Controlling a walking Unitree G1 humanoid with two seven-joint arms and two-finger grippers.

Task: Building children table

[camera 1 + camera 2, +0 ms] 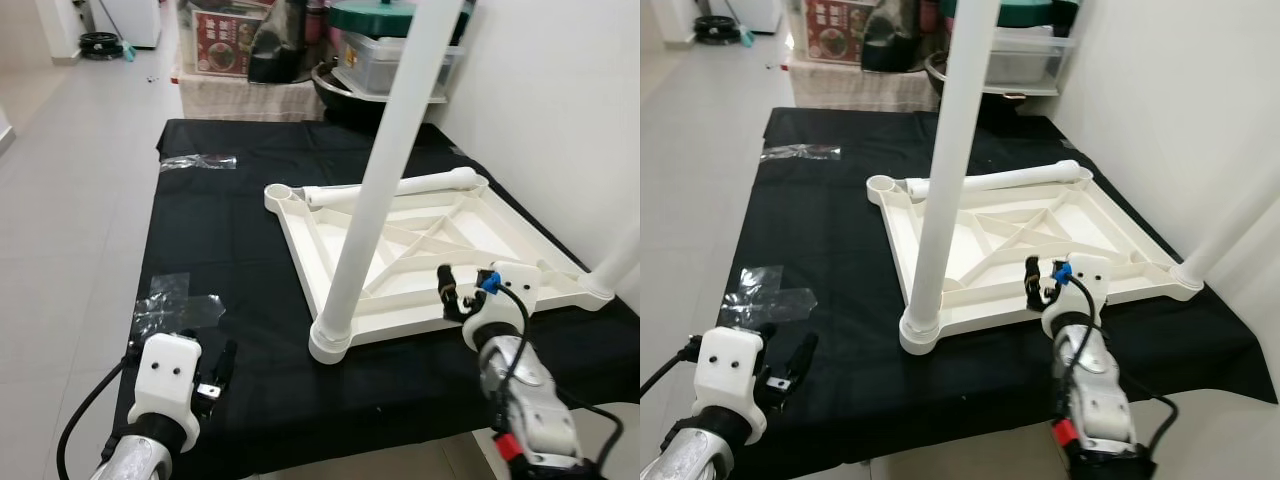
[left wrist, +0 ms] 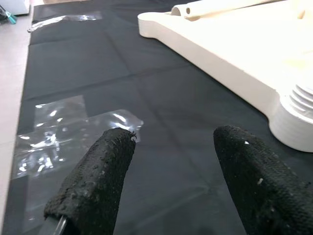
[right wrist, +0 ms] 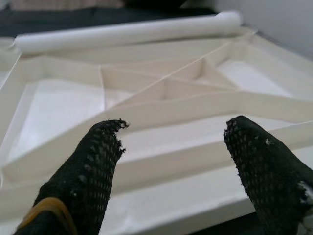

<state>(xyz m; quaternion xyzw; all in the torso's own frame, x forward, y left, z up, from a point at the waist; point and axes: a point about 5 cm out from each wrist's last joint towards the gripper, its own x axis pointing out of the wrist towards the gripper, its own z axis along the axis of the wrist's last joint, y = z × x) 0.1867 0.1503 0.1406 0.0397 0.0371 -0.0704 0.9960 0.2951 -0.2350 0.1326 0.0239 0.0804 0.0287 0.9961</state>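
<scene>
A white children's tabletop (image 1: 480,235) lies upside down on the black-covered table (image 1: 230,240). One white leg (image 1: 380,180) stands upright in its near-left corner socket, and a second leg (image 1: 622,258) rises at the right corner. A loose leg (image 1: 400,187) lies across the tabletop's far edge, beside an empty corner socket (image 1: 278,192). My right gripper (image 1: 455,293) is open just above the tabletop's near edge, facing the ribbed underside (image 3: 166,90). My left gripper (image 1: 217,375) is open low over the cloth at the near left, left of the standing leg's base (image 2: 296,122).
Clear plastic wrap (image 1: 175,305) lies on the cloth by my left gripper, and another piece (image 1: 200,161) at the far left. Boxes, a bowl and a lidded container (image 1: 385,55) crowd the back. A white wall (image 1: 560,110) runs along the right, with tiled floor (image 1: 70,200) on the left.
</scene>
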